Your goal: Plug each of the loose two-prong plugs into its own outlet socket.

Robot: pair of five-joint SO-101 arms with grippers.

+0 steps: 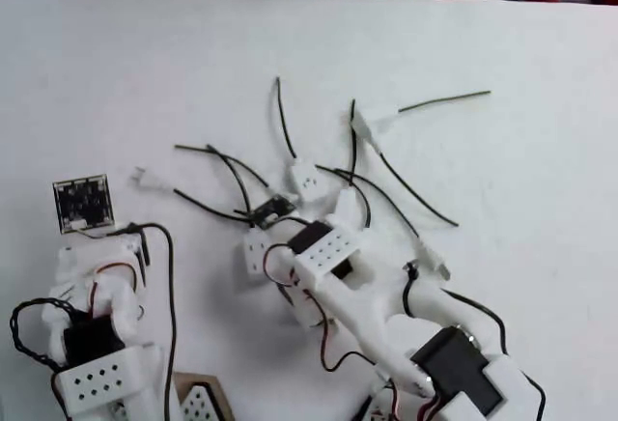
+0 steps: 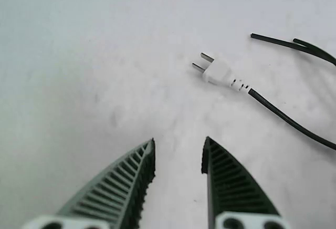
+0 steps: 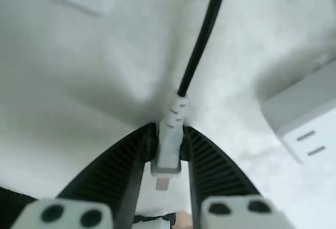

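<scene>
The white moulded-plastic two-prong plug (image 2: pixel 218 73) has dull metal prongs and a smooth black rubbery cord (image 2: pixel 289 121). The white table (image 2: pixel 79 55) beneath it looks matt. Near it, the left gripper (image 2: pixel 178 145) has dark ribbed plastic fingers (image 2: pixel 131 184).

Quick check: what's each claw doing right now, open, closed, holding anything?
Left claw: open, empty.
Right claw: closed on a white plug.

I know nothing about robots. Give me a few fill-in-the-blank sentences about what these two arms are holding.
The right tool is ____ on a plug.
The left tool is ____ and holds nothing.
The loose plug ahead of it has ____ prongs.
Its cord is ____ in colour.
Missing words: shut; open; two; black.
</scene>
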